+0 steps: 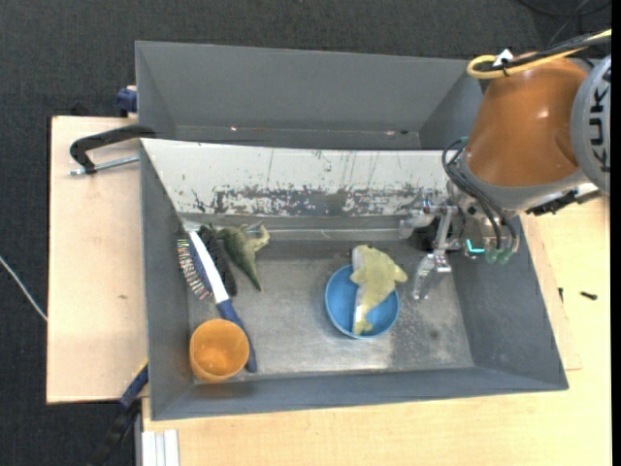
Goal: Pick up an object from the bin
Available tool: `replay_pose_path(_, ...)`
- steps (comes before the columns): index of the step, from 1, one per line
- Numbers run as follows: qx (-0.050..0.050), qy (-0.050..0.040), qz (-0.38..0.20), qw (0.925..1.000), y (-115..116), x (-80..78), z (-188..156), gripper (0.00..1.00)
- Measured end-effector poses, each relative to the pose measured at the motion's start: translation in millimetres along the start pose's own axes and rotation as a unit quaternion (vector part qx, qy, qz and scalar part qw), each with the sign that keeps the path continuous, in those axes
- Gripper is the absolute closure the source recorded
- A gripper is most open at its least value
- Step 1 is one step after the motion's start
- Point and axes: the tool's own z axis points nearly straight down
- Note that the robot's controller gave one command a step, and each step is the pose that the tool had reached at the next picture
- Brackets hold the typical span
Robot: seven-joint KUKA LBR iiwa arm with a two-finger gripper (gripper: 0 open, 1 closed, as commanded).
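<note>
My gripper (427,278) hangs low at the right side of the bin, just right of a round blue bowl (359,309) and apart from it. A pale yellow-green soft thing (374,272) lies draped over the bowl's far rim and into it. Nothing shows in the gripper.
At the left wall lie a brush with a white and blue handle (209,272) and a green toy dinosaur (243,250). An orange cup (219,349) stands in the front left corner. The arm's orange cover looms over the bin's right rim.
</note>
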Motion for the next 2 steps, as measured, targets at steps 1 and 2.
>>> replay_pose_path(1, 0.001, -0.0039, -0.229, 0.9735, 38, -53.5, 122, 0.00)
replay_pose_path(2, 0.002, -0.0074, -0.388, 0.9217, 86, -45.7, 93, 0.00)
